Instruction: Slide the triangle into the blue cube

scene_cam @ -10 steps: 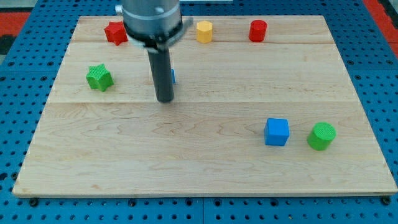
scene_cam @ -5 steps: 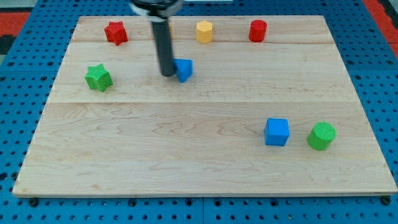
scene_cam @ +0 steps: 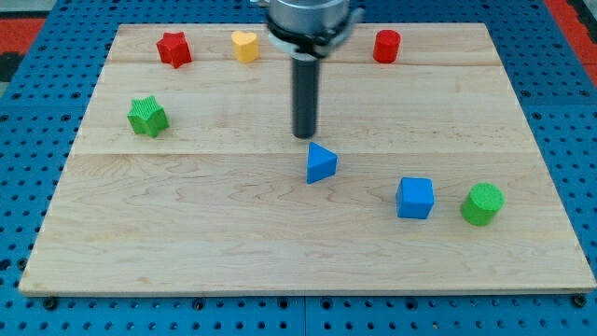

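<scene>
The blue triangle (scene_cam: 320, 163) lies near the middle of the wooden board (scene_cam: 233, 243). The blue cube (scene_cam: 415, 198) sits to its lower right, with a gap of bare board between them. My tip (scene_cam: 305, 137) stands just above and slightly left of the triangle, very close to its top corner; I cannot tell if it touches. The rod rises from there toward the view's top.
A green cylinder (scene_cam: 482, 203) stands right of the blue cube. A green star (scene_cam: 147, 116) is at the left. Along the top are a red star (scene_cam: 173, 49), a yellow heart (scene_cam: 244, 45) and a red cylinder (scene_cam: 386, 46).
The blue triangle has slid down and to the right, toward the blue cube. My tip has followed it to the right and down. The yellow heart is now uncovered; the yellow block beside it is hidden.
</scene>
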### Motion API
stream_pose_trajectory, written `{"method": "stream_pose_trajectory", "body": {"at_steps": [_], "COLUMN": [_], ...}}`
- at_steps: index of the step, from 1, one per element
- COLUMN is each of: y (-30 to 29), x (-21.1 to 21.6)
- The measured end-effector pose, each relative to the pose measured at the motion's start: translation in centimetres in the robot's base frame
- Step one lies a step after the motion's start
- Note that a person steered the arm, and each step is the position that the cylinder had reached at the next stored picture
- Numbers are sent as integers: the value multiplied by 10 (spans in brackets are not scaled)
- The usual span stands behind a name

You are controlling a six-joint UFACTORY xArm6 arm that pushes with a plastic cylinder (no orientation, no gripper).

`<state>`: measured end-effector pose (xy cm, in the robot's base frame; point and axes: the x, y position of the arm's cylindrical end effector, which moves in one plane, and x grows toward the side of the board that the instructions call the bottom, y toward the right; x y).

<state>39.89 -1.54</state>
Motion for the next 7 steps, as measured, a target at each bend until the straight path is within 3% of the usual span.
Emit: {"method": "stream_pose_trajectory", "body": {"at_steps": [1,2,4,5,6,7], "y": [-8,23,128,126,70,49], "x": [33,60,64,64,42,53]}}
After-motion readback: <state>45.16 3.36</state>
